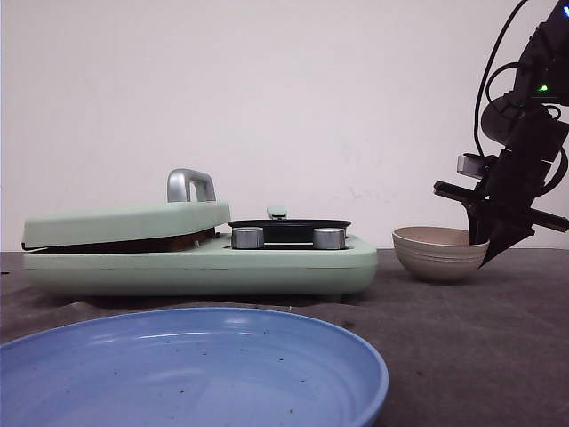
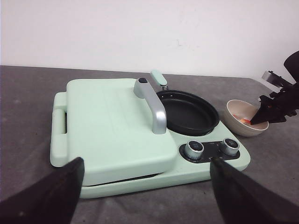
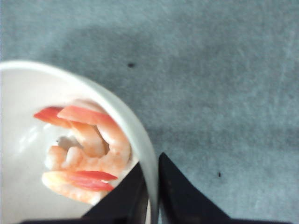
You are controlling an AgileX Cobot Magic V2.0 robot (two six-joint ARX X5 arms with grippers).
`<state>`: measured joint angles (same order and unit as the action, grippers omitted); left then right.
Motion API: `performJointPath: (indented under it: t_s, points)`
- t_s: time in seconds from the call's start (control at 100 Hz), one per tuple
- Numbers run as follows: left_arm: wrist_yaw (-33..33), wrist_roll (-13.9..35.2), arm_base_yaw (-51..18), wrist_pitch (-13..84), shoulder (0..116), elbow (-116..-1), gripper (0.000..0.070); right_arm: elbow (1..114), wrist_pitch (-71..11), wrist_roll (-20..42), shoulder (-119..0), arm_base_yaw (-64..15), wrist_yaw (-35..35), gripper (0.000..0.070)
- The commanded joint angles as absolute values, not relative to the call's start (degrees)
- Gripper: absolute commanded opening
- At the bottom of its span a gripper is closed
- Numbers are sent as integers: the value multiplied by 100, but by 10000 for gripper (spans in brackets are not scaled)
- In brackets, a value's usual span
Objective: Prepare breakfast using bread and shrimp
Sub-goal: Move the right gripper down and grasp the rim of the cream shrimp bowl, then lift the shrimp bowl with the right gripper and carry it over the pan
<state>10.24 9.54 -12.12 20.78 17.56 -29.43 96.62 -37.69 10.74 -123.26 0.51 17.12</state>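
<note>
The shrimp (image 3: 88,154) lie in a small beige bowl (image 1: 436,251) at the right of the table; the bowl also shows in the left wrist view (image 2: 243,119). My right gripper (image 3: 152,186) is shut on the bowl's rim (image 3: 145,158), one finger inside, one outside; it shows in the front view (image 1: 491,249). My left gripper (image 2: 145,186) is open and empty, hovering in front of the mint-green breakfast maker (image 2: 117,135). The bread is out of view; the maker's lid (image 1: 133,221) is nearly closed.
A black frying pan (image 2: 189,112) sits on the maker's right side behind two silver knobs (image 2: 194,148). A large blue plate (image 1: 187,374) lies at the front of the table. The tabletop (image 1: 480,338) is dark grey.
</note>
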Motion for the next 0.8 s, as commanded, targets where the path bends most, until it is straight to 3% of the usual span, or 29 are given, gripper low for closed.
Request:
performJointPath:
  t_s: [0.0,0.45,0.79]
  points:
    - [1004,858,-1216,2014,1754,-2956,468,9784,-3758,1026,-12453,45,1691,0]
    - [1004,858,-1216,2016,1754,-2956,468,9797,-3638,1041,-12230,8,1820,0]
    - [1004,858,-1216,2014,1754,-2956,468,9797,-3044,1052,-11509,-228,2067,0]
